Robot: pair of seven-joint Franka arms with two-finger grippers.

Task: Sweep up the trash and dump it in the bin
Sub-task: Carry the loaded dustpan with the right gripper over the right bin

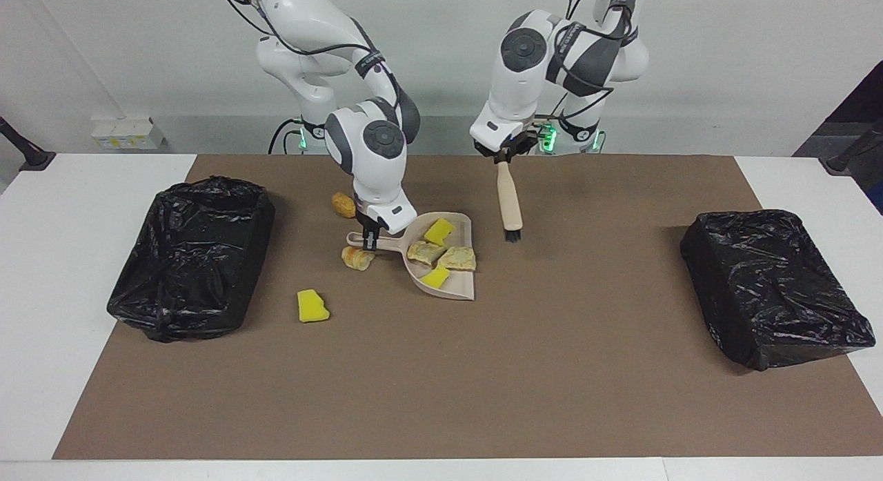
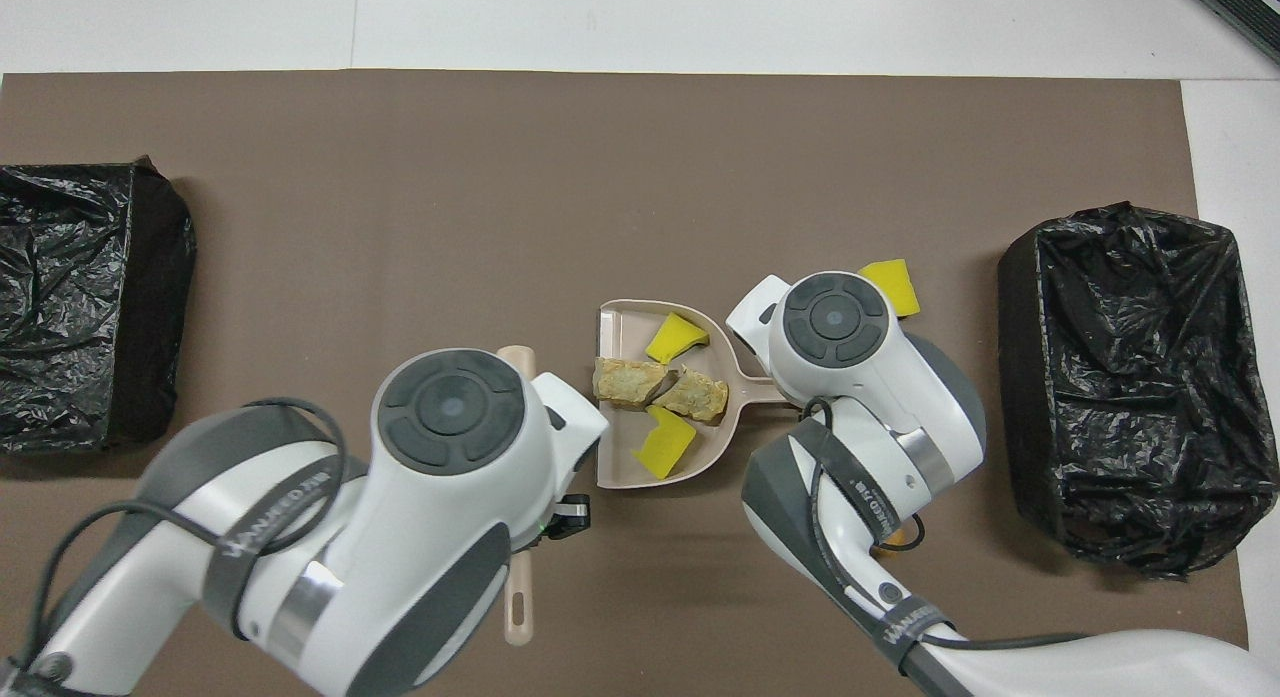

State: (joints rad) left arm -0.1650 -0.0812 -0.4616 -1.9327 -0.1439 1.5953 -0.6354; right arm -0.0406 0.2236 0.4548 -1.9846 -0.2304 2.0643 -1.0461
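The right gripper [image 1: 370, 241] pinches the handle of the beige dustpan [image 1: 461, 222] at mid-table, jaws pressed on the grip, while the left gripper [image 1: 505, 154] clamps the top of the hand brush [image 1: 510, 203], which hangs bristles-down over the brown mat [image 1: 441, 370], beside the pan on the left arm's side.

Four scraps sit in the pan: two yellow sponge chunks [image 1: 439, 230] and two tan crumbly lumps [image 1: 457, 258]. Three pieces lie loose on the mat: a bread roll [image 1: 343, 204] nearer the robots than the handle, a sliced bread-like piece [image 1: 357, 258] touching or just beside the handle's end, and a yellow sponge [image 1: 312, 306] farther out toward the open black-lined bin [image 1: 190, 260] at the right arm's end. A second black-wrapped bin [image 1: 772, 288] sits at the left arm's end.

Judging by the loaded pan, the step in hand is carrying it to a bin. Doing it well likely means keeping the pan level, mouth tipped slightly up, moving slowly, then tilting only once its lip is over the bin's opening. The brush should stay clear of the path.
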